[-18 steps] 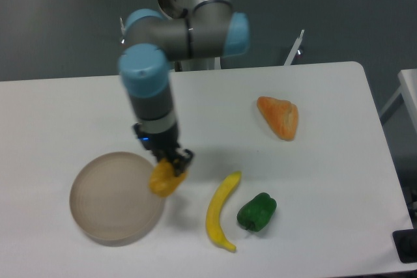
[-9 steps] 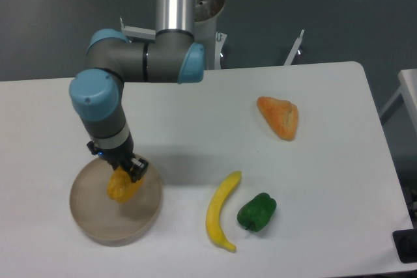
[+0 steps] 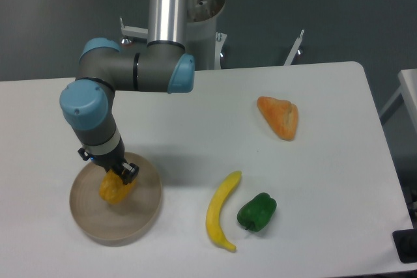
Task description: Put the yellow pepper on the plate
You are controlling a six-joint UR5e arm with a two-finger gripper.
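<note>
The yellow pepper (image 3: 115, 189) is small, blocky and yellow-orange. It hangs in my gripper (image 3: 117, 175), which is shut on its top. The pepper is over the middle of the round beige plate (image 3: 133, 222) at the table's front left, at or just above its surface; I cannot tell if it touches. The arm's wrist comes down from above and hides the pepper's stem.
A long yellow banana (image 3: 220, 211) lies right of the plate, with a green pepper (image 3: 257, 211) beside it. An orange wedge-shaped piece (image 3: 279, 116) lies at the back right. The robot's base column (image 3: 171, 4) stands behind the table.
The gripper has carried the yellow pepper leftward from the plate's right rim to over the plate's middle. Over the last half second it shifted slightly further left.
</note>
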